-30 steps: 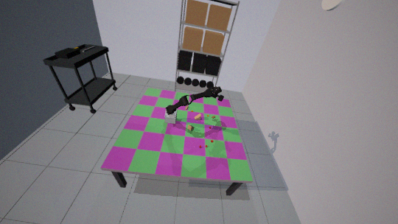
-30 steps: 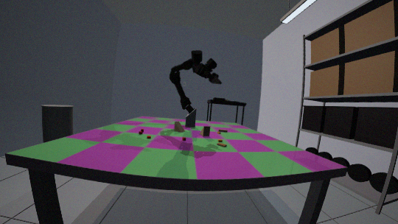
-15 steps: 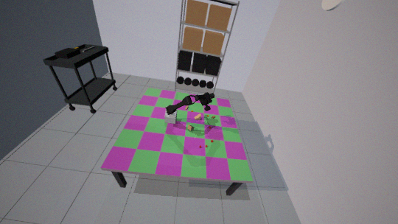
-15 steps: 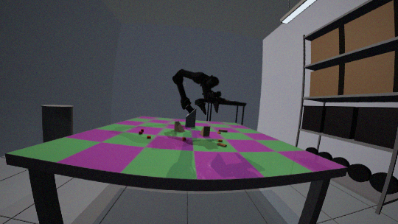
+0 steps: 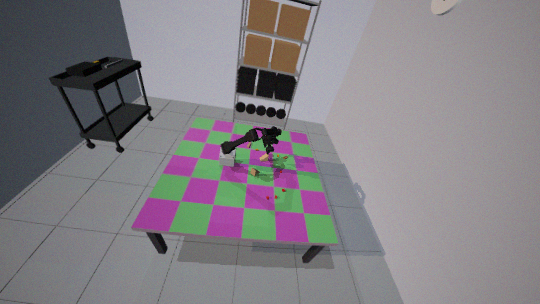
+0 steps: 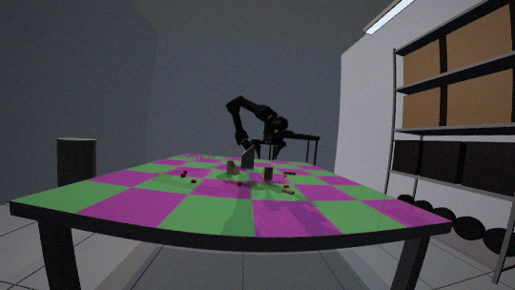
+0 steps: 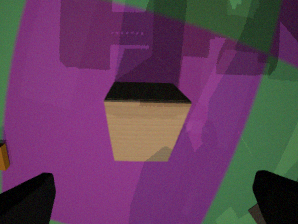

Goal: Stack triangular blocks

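Observation:
One tan triangular block (image 5: 264, 157) (image 6: 267, 174) (image 7: 147, 132) stands on a magenta square, with a lit tan face and a dark face in the wrist view. The other triangular block (image 5: 254, 172) (image 6: 232, 168) stands apart from it, nearer the front in the top view; its slope shows in the exterior view. My gripper (image 6: 267, 155) (image 7: 158, 185) is wide open and empty, pointing down above the first block. In the wrist view that block lies beyond the fingertips, roughly centred between them. How its slope faces is hard to tell.
Small red pieces (image 5: 283, 190) (image 6: 194, 181) lie scattered on the checkered table (image 5: 193, 218) (image 6: 212, 233). Orange pieces (image 5: 285, 157) (image 6: 287, 192) lie near the first block; one (image 7: 3, 156) shows at the wrist view's left edge. The arm's pale base (image 5: 227, 159) stands left of the blocks.

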You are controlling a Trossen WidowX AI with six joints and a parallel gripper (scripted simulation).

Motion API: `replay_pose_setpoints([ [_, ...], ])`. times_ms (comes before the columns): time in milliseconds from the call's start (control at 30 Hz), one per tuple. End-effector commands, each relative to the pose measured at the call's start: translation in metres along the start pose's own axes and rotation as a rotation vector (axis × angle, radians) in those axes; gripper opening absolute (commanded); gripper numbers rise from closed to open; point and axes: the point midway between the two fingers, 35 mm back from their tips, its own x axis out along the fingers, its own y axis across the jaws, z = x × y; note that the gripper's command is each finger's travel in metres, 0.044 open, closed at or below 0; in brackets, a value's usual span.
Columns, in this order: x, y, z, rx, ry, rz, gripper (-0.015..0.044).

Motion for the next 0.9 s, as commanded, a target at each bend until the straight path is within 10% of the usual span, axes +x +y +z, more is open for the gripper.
replay_pose_setpoints([
  [0,0.005,-0.001,-0.001,0.006,0.007,-0.009,0.044],
  [867,0.048,0.0,0.004,0.006,0.006,-0.007,0.044],
])
